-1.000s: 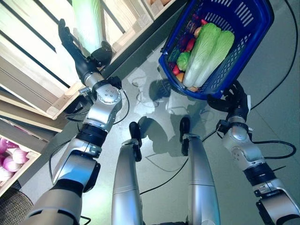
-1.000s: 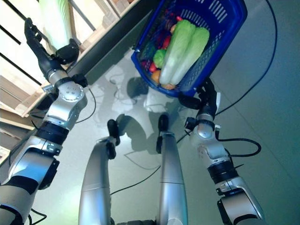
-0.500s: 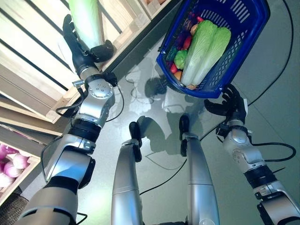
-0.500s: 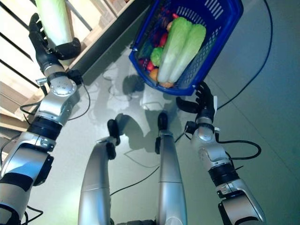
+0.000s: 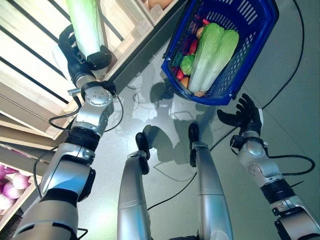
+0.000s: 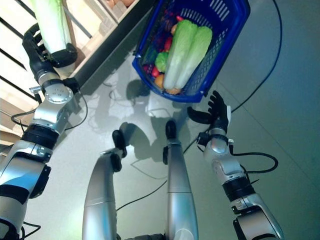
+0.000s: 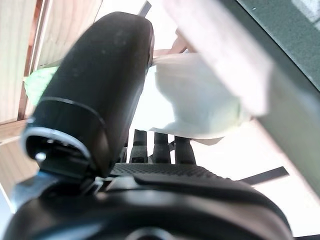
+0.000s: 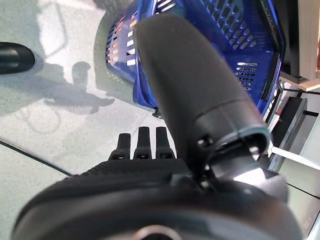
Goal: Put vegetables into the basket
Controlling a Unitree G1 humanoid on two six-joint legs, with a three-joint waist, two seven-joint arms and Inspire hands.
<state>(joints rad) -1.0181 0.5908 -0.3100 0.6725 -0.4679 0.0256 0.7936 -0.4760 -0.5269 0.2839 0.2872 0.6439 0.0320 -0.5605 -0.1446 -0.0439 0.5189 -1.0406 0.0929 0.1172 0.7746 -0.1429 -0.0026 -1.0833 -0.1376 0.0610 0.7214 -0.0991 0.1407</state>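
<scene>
My left hand [image 5: 80,64] is up at the wooden stand [image 5: 30,75], thumb and fingers curled round the base of a long pale green napa cabbage [image 5: 85,25]. In the left wrist view the thumb [image 7: 100,85] presses on the cabbage's [image 7: 195,105] white base. The blue basket [image 5: 250,47] stands on the floor at the upper right. It holds two napa cabbages [image 5: 210,52] over smaller red, green and orange vegetables. My right hand [image 5: 246,114] is open, fingers spread, just below the basket's near rim and apart from it. The basket [image 8: 250,45] shows past that hand's thumb [image 8: 195,90].
The stand's slatted crates and shelves run along the left side, with a dark base strip [image 5: 140,60] between them and the basket. Grey floor [image 5: 165,115] lies between the stand and the basket.
My left hand went from straight fingers beside the cabbage to closed round its base. My right hand has drawn back from the basket's rim. The camera has shifted a little.
</scene>
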